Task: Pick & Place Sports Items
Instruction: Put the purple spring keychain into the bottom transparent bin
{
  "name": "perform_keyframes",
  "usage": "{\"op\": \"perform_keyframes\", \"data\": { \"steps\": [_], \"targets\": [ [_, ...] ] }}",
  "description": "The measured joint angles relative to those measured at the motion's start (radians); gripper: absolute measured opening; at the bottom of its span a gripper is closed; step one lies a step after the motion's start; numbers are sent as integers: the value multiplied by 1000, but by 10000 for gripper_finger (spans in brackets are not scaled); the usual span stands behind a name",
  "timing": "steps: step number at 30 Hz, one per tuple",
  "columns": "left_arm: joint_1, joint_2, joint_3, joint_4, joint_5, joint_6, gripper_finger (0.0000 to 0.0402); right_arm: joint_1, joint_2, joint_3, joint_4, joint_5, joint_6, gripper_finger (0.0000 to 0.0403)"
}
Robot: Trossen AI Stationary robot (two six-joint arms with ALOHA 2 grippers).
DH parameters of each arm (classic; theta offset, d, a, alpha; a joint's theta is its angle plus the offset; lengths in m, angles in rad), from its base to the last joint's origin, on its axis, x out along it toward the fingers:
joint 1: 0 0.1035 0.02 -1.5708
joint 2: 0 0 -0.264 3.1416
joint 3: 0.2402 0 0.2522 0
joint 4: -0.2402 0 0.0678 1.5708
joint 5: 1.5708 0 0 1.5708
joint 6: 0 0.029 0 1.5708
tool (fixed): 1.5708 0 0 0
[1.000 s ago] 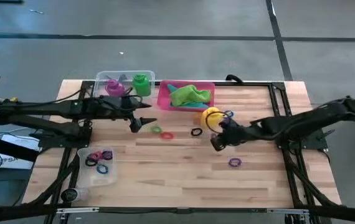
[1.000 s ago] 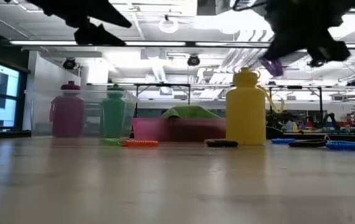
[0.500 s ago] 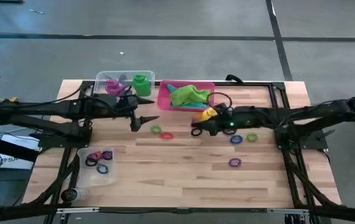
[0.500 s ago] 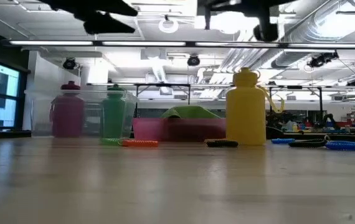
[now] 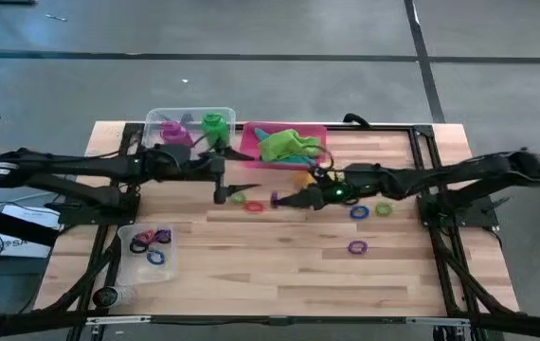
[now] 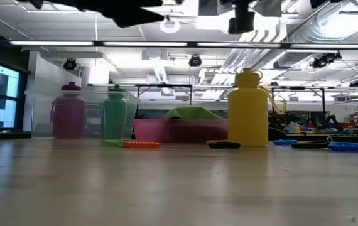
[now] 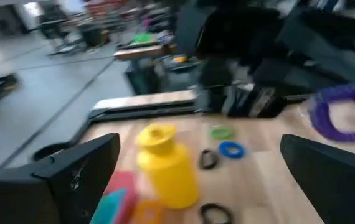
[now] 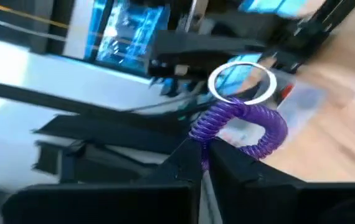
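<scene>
my right hand (image 8: 203, 163) is pinched shut on a purple coil ring (image 8: 243, 127), sticking out just past my fingertips above the surface. looks light and springy, so grabbing the wire edge seems enough. left hand (image 5: 223, 193) hangs spread wide, holding nothing.

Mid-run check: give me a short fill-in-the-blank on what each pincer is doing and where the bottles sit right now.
1. The right pincer is shut on a coiled ring coloured ____.
2. The left pincer hangs ____ and holds nothing.
3. The bottle standing on the bare table, outside the clear tub, is ____.
4. The green cloth lies in the ____ tray.

Missing words: purple; open; yellow; pink
</scene>
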Motion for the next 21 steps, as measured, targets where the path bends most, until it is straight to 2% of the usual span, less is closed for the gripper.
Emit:
{"op": "perform_keyframes", "data": {
  "steps": [5,10,21],
  "targets": [
    [0,54,0,54,139,-21,360,33,41,0,59,-18,46,0],
    [-5,73,0,53,232,-40,360,61,44,0,58,-6,52,0],
    [-70,73,0,54,240,-9,360,78,44,0,58,13,62,0]
  ]
}}
